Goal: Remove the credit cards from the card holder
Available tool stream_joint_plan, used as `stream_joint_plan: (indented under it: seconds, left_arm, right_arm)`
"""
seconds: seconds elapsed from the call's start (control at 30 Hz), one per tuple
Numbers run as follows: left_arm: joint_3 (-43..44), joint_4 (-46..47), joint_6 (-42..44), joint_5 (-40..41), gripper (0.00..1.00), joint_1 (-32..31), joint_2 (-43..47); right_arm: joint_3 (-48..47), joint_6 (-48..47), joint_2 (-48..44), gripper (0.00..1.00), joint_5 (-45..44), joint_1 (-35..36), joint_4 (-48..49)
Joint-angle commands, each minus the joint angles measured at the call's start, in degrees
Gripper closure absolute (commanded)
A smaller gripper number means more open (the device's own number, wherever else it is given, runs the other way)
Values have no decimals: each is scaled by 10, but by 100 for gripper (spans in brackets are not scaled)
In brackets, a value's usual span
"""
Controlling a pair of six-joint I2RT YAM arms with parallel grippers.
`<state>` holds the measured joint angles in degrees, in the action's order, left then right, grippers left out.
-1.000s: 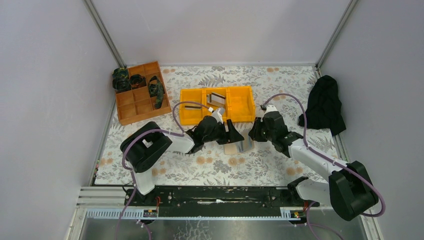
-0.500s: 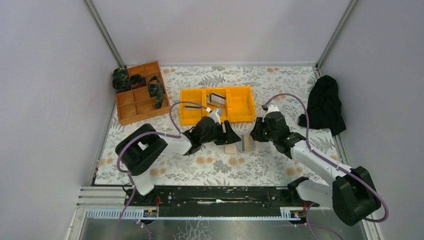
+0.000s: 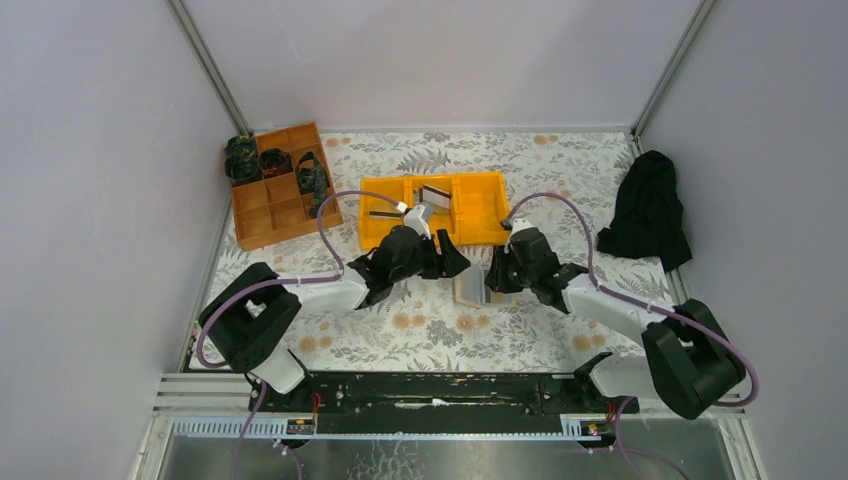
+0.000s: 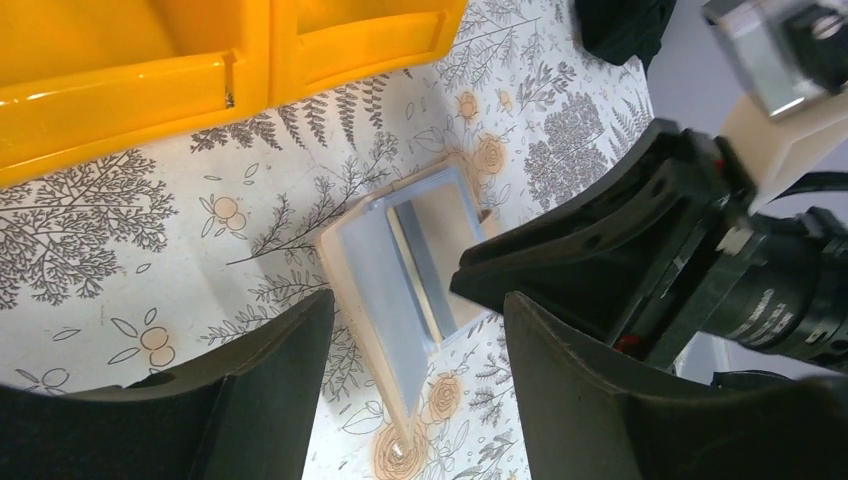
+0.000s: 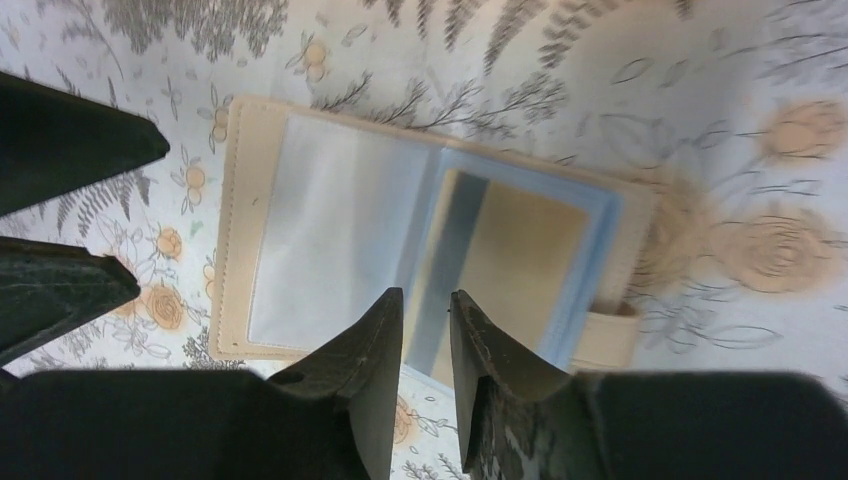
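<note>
The holder (image 5: 300, 230) lies open; the right gripper (image 5: 425, 305), jaws narrowly parted, should pinch only the card (image 5: 520, 250) by its edge while the left gripper (image 4: 415, 300), jaws wide, hovers above and to the left of the holder.

A floral-patterned worktop (image 3: 440, 330) carries a yellow three-compartment bin (image 3: 483, 207) at its middle, toward the far side. To the far left, touching the left wall, sits an orange-brown divided tray (image 3: 270, 215); dark green rolled items (image 3: 243, 158) fill its far compartments, while the near ones are bare. A crumpled black cloth (image 3: 650, 210) lies at the far right edge, well apart from the bin.
</note>
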<state>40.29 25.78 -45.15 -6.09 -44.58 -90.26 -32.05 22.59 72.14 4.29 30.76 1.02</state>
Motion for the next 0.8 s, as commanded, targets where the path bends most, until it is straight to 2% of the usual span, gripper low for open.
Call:
stream_joint_plan:
  seconds: [0.0,0.13,0.37,0.53,0.77]
  left_arm:
    - [-12,-6,19,16,30,3,17]
    - [-14,9,12,-5,31,2,17]
    - [1,72,-38,-76,31,-9,-1]
    - [20,118,-68,-102,32,-21,-69]
    - [38,225,-139,-173,36,-19,-160]
  right_arm:
    - [-21,15,39,69,21,43,53]
    - [-34,26,79,70,19,73,66]
    - [-34,37,92,72,5,74,69]
    - [-28,39,31,75,-26,74,62]
    - [-31,13,-46,74,-158,70,-22]
